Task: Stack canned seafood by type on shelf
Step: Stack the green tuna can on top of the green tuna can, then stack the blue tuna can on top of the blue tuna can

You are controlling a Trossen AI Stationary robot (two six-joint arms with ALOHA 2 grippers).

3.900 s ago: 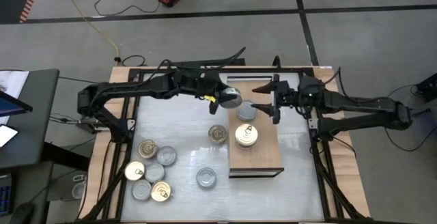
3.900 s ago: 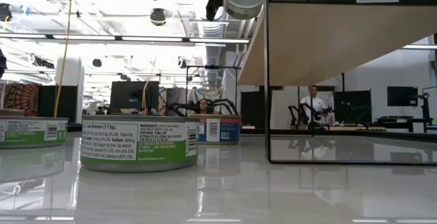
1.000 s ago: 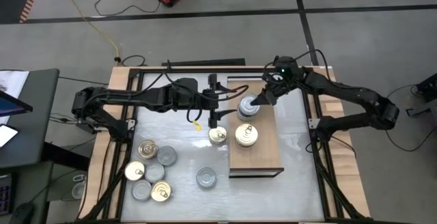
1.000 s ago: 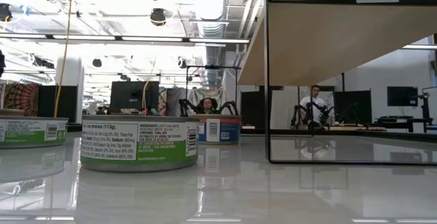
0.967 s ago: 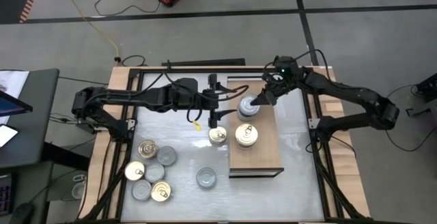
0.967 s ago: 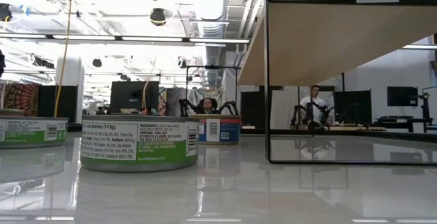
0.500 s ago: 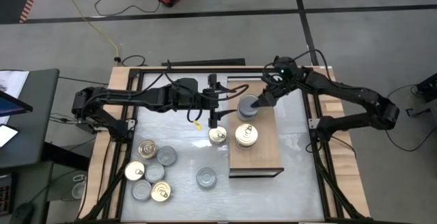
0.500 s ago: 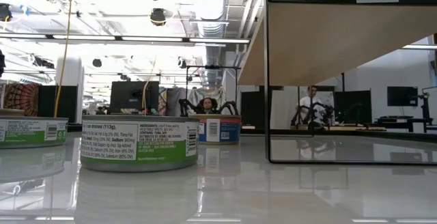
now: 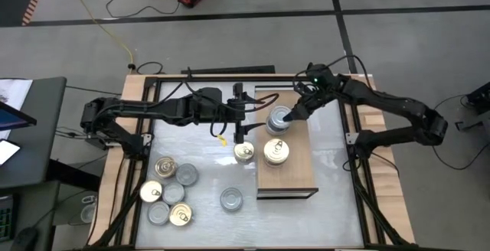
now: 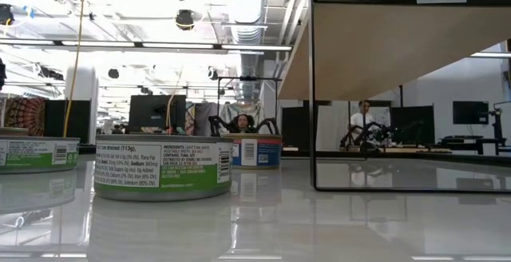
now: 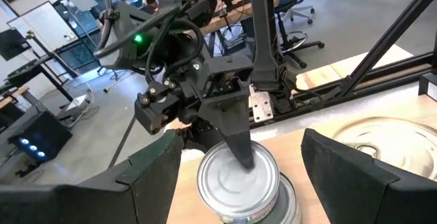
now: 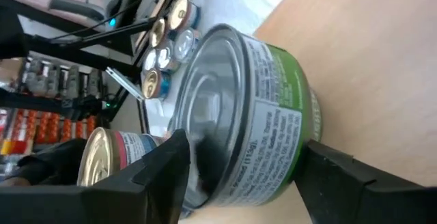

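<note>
The long light-wood shelf board with a thin dark frame (image 9: 287,155) lies flat, its long axis running from just under the right gripper (image 9: 287,118) away toward the near table edge; in the low view its front edge carries a tag reading "SHELF 1(5)". The grey-white tabletop (image 9: 199,148) spreads beside it, under the left arm.

The right gripper sits over the far end of the shelf with its dark fingers parted, one on each side of a silver-lidded, green-labelled round tin (image 12: 239,115). The fingers do not press its wall, so it is not gripped. This tin stands upright, lid up, on another tin (image 11: 290,203). Small print on its green label includes "(113g)".

Just beyond it along the shelf stands a gold pull-tab tin stack (image 9: 276,152).

The left gripper (image 9: 239,113) hangs higher than the right one, just off the shelf's side, jaws wide and empty, facing the silver tin. A gold-lidded tin (image 9: 244,152) sits on the table right below it.

Farther out from the left gripper, a cluster of gold and silver tins (image 9: 168,191) rests near the table corner. In the low view, the nearest green-labelled tin (image 10: 163,167) reads "can drained (113g)".
</note>
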